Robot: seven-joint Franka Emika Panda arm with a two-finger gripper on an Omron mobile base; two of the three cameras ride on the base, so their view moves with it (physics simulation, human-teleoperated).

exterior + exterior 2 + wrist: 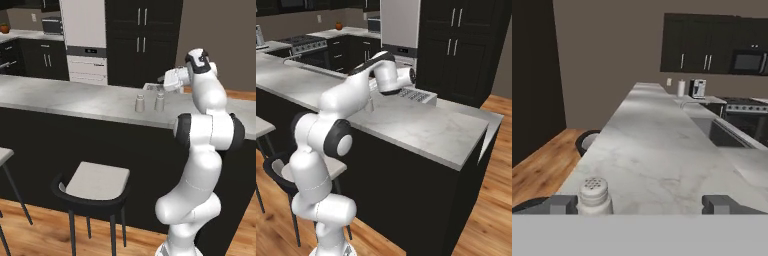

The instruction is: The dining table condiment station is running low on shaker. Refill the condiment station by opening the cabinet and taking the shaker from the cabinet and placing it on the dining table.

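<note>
Shaker [594, 195] upright on dining table [662, 150], jaws spread, no readable writing

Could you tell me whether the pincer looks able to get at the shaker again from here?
Probably yes: the pincer is open, and a shaker stands just inside one fingertip on the bare table.

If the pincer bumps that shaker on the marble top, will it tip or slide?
The shaker stands upright on the dining table, beside one finger of the open pincer. It looks narrow and taller than wide, so a high nudge probably tips it. The polished marble looks smooth, so a low push likely slides it.
</note>
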